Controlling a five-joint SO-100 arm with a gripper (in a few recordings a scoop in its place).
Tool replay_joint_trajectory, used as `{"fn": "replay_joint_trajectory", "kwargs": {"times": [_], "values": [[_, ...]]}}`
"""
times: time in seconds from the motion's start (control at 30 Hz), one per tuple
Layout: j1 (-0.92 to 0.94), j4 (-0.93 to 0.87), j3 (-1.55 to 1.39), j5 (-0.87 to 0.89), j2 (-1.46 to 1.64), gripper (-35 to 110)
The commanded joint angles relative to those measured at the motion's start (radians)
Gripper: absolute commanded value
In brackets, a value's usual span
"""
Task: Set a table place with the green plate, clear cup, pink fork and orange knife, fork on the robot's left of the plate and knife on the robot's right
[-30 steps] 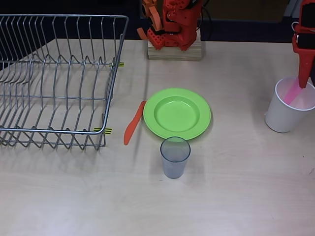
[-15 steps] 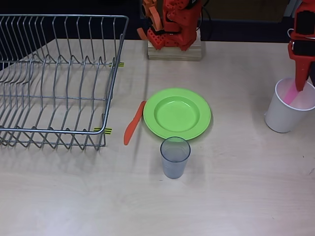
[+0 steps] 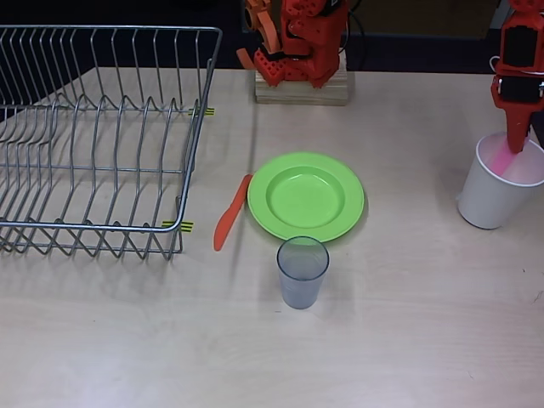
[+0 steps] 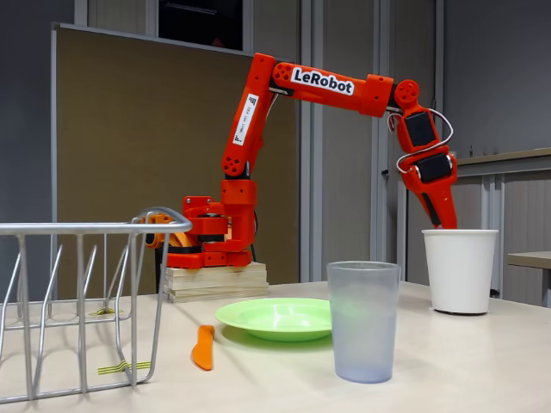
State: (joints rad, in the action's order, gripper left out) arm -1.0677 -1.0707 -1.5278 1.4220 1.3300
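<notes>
The green plate (image 3: 257,201) (image 4: 275,317) lies mid-table. Along its left edge in the overhead view rests the orange knife (image 3: 229,214) (image 4: 203,346). Just in front of the plate stands the clear cup (image 3: 303,270) (image 4: 363,320), upright. The pink fork (image 3: 501,160) leans inside a white cup (image 3: 486,204) (image 4: 461,271) at the right. My gripper (image 3: 514,143) (image 4: 447,220) points down into that cup's mouth. Its jaws are together at the fork's upper end, and the cup wall hides the fingertips in the fixed view.
A wire dish rack (image 3: 93,136) (image 4: 77,232) takes up the left part of the table. The arm's wooden base block (image 3: 302,87) sits at the far edge behind the plate. Bare tabletop lies between the plate and the white cup.
The gripper has lowered slightly into the white cup, and the pink fork's visible part has shifted with it.
</notes>
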Motion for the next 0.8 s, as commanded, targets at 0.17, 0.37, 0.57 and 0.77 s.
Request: {"fn": "replay_joint_trajectory", "kwargs": {"times": [0.17,0.37,0.57,0.77], "values": [[0.002,-0.081,0.072,-0.038,0.060,0],[-0.006,-0.146,0.144,-0.046,0.075,0],[-0.015,-0.189,0.187,-0.072,0.127,0],[0.000,-0.273,0.278,-0.190,0.178,0]]}}
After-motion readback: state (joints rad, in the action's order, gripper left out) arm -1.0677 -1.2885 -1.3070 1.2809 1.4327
